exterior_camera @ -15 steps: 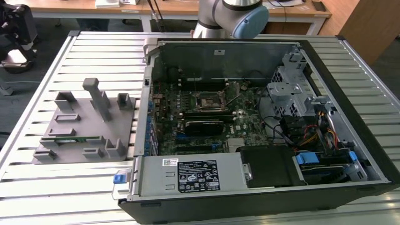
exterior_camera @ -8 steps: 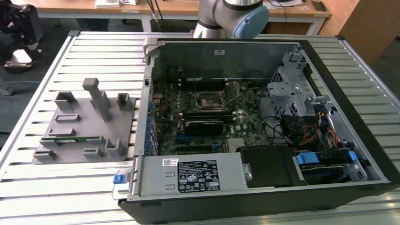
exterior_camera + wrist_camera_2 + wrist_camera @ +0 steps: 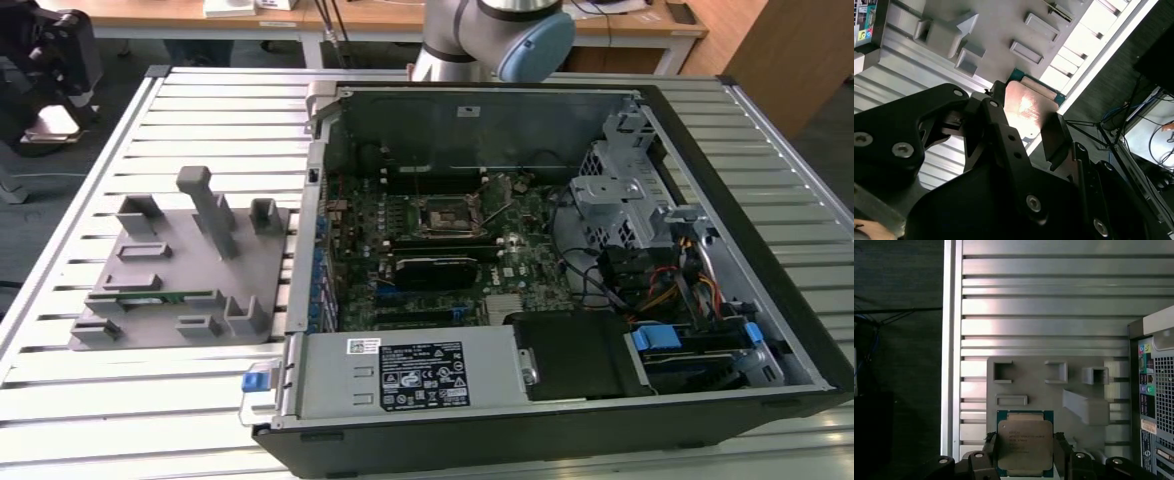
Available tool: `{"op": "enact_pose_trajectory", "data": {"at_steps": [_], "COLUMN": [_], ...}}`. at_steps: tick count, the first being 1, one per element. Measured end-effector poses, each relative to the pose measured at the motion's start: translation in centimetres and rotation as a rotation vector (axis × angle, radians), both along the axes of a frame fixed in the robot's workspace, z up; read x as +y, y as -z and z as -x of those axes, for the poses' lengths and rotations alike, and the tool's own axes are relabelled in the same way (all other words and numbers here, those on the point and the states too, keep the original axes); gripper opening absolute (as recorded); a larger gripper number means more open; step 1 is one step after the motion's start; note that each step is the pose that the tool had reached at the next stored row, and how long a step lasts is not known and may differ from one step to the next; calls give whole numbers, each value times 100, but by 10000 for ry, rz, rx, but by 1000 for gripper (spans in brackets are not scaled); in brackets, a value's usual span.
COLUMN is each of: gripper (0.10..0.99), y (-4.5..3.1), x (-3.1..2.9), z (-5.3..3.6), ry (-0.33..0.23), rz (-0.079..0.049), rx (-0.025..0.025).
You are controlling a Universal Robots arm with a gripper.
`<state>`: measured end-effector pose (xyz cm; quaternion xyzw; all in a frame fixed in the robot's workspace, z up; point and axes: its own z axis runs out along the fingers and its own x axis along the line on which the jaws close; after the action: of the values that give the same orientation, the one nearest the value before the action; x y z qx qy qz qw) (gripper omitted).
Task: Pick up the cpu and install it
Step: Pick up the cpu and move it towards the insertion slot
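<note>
Clamping the cpu point(image 3: 1025, 437) by opposite edges, the end effector point(image 3: 1025, 452) holds it flat, silvery lid up

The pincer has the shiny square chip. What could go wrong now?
The pincer holds the cpu by just two edges, so it might slip and drop onto the grey fixture under it. It could also tilt in the grip and then not sit flat in the black socket on the motherboard.

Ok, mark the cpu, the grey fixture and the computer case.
cpu point(image 3: 1025, 444): first wrist view, middle of its metal top.
grey fixture point(image 3: 254, 265): exterior view, flat base.
computer case point(image 3: 561, 446): exterior view, black outer wall.
</note>
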<state>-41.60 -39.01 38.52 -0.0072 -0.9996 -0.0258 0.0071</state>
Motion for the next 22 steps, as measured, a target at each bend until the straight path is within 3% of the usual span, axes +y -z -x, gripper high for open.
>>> {"op": "enact_pose_trajectory", "data": {"at_steps": [8, 22], "gripper": [533, 533], "y": [0, 0], "x": [1, 3], "z": [-98, -180], "ry": [0, 0], "rz": [1, 1], "rx": [0, 1]}}
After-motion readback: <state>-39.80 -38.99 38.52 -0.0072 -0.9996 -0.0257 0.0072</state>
